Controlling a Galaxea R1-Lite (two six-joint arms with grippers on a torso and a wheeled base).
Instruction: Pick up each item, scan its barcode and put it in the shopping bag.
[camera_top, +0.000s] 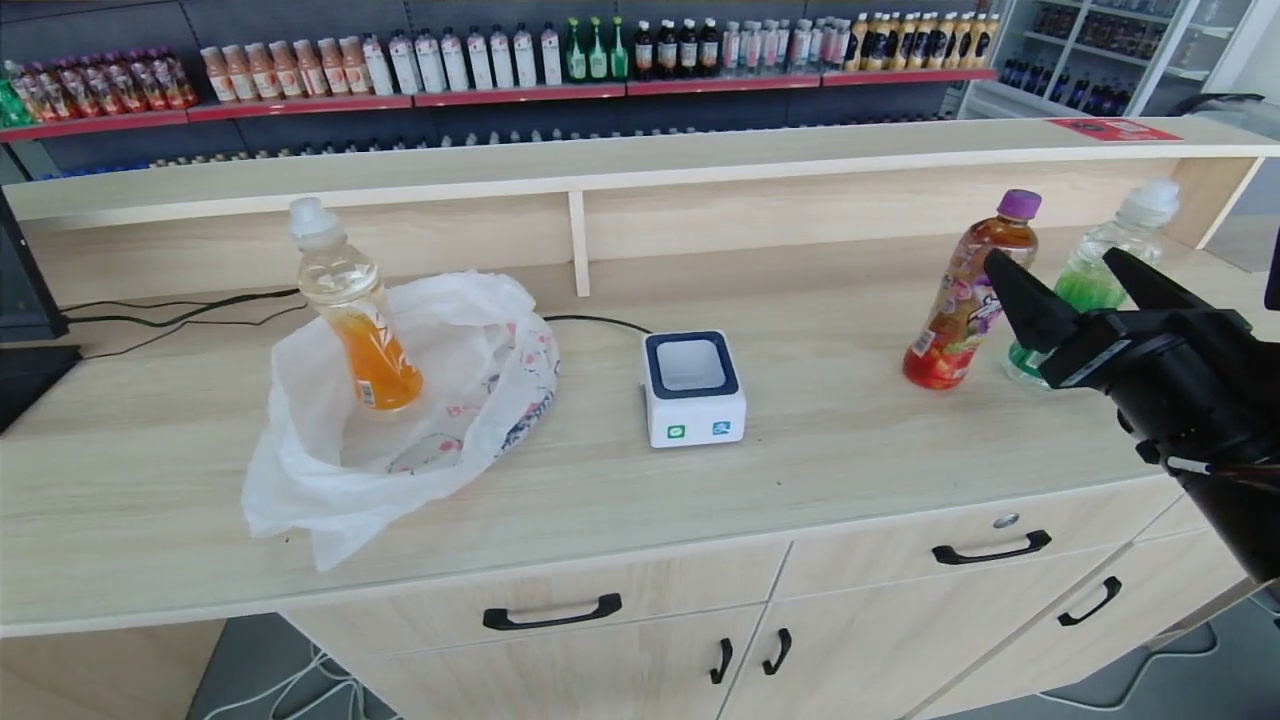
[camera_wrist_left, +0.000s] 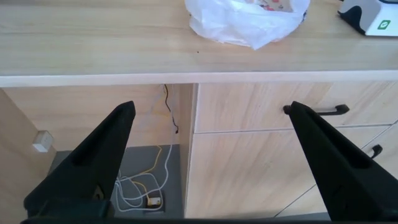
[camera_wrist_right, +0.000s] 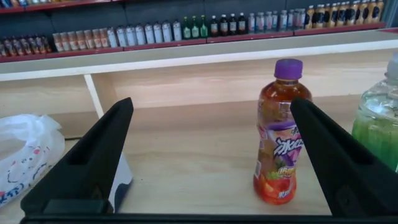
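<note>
An orange juice bottle (camera_top: 365, 330) stands upright inside the white shopping bag (camera_top: 300, 480) on the counter (camera_top: 800, 470), left of the scanner (camera_top: 693, 390). The right gripper (camera_top: 1050, 262), fingers spread wide, hovers near a purple-capped bottle (camera_top: 960, 300) and a green bottle (camera_top: 1095, 270). The left gripper (camera_wrist_left: 211, 107), fingers likewise parted, hangs below the counter edge

L gripper (camera_wrist_left: 212, 106), R gripper (camera_top: 1049, 256) – fingers apart.

— Bright, even light from above; only faint, soft shadows under things on the counter (camera_top: 850, 420).
— The white bag (camera_top: 330, 480) looks nearly washed out. The counter edge bows in the head view, and the far shelf (camera_top: 520, 95) is soft.
— In the wrist views, the fingers (camera_wrist_right: 81, 168) are near-black shapes.
</note>
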